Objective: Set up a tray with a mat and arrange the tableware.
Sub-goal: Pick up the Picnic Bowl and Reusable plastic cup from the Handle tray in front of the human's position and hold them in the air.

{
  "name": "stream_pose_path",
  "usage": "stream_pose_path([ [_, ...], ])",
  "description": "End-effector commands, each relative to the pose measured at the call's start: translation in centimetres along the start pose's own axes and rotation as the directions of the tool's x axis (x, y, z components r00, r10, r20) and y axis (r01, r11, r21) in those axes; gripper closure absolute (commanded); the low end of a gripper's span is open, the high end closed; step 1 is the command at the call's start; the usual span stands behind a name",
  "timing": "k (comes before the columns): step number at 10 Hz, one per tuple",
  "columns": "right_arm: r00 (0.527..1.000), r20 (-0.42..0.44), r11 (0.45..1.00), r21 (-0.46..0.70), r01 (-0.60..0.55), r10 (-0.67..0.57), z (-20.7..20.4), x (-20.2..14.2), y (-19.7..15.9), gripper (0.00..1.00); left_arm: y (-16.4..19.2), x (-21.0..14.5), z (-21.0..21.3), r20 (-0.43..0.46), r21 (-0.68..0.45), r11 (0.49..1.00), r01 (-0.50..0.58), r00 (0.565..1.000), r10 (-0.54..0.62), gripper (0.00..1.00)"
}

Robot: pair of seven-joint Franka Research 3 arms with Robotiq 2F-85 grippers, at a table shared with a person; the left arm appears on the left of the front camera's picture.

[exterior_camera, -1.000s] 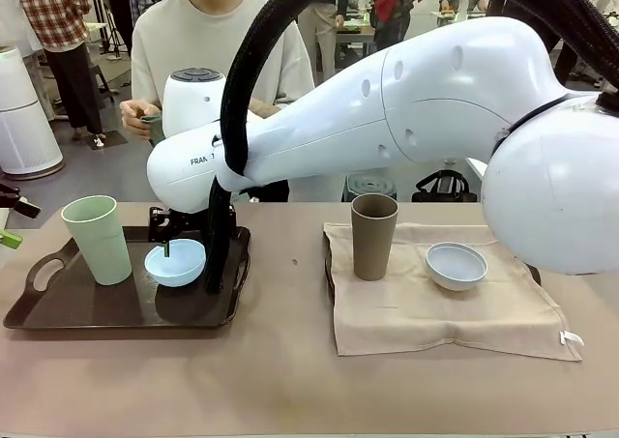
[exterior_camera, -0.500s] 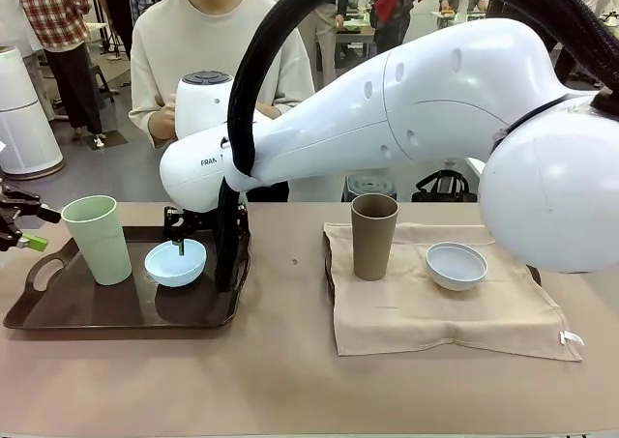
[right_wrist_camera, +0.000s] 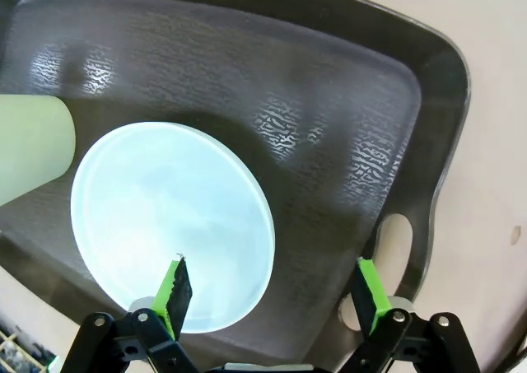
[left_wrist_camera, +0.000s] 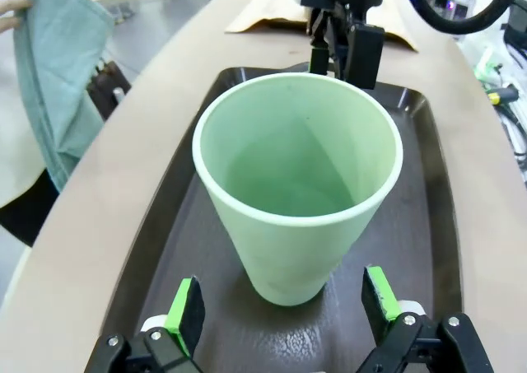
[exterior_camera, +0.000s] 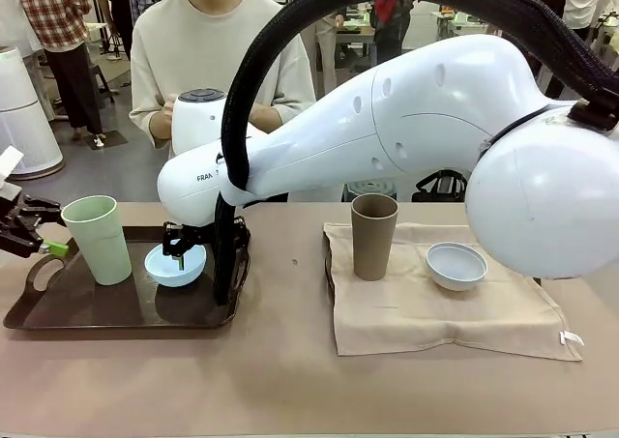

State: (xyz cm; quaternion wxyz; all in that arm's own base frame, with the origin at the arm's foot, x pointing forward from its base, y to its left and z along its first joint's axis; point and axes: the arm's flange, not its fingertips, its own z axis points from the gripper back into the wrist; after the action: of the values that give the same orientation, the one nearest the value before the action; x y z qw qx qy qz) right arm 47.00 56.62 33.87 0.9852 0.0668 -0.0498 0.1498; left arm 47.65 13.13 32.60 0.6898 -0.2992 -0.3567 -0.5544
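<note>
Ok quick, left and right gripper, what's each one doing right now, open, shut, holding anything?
Left gripper: open, holding nothing, pale green cup just ahead.
Right gripper: open, holding nothing, over the light blue bowl.

Beyond the tan bench (exterior_camera: 280, 380) lies a grey floor (exterior_camera: 97, 172), with a white cylindrical appliance (exterior_camera: 19, 119) at left and a dark bag (exterior_camera: 443, 187) farther right.

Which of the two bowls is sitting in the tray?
The light blue bowl, in the dark tray beside the pale green cup. The bluish-white bowl rests on the beige mat by the brown cup.
</note>
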Motion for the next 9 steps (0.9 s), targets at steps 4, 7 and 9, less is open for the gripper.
stream_pose_path([
  [4,0.999,0.008,0.999,0.017,0.033,-0.033,-0.4,-0.2,0.6,0.0,0.1,0.0,-2.6,0.09,0.008,0.998,0.062,0.994,-0.063,0.0],
  [7,0.999,0.026,0.999,0.019,0.041,-0.041,-0.9,0.1,1.1,0.0,0.3,-0.4,-4.1,0.095,-0.014,0.997,0.073,0.993,-0.072,0.0],
  [9,0.999,0.019,0.999,0.016,0.042,-0.043,-1.4,0.5,1.8,0.0,0.6,-0.6,-4.7,0.09,-0.022,0.996,0.082,0.993,-0.08,0.0],
])
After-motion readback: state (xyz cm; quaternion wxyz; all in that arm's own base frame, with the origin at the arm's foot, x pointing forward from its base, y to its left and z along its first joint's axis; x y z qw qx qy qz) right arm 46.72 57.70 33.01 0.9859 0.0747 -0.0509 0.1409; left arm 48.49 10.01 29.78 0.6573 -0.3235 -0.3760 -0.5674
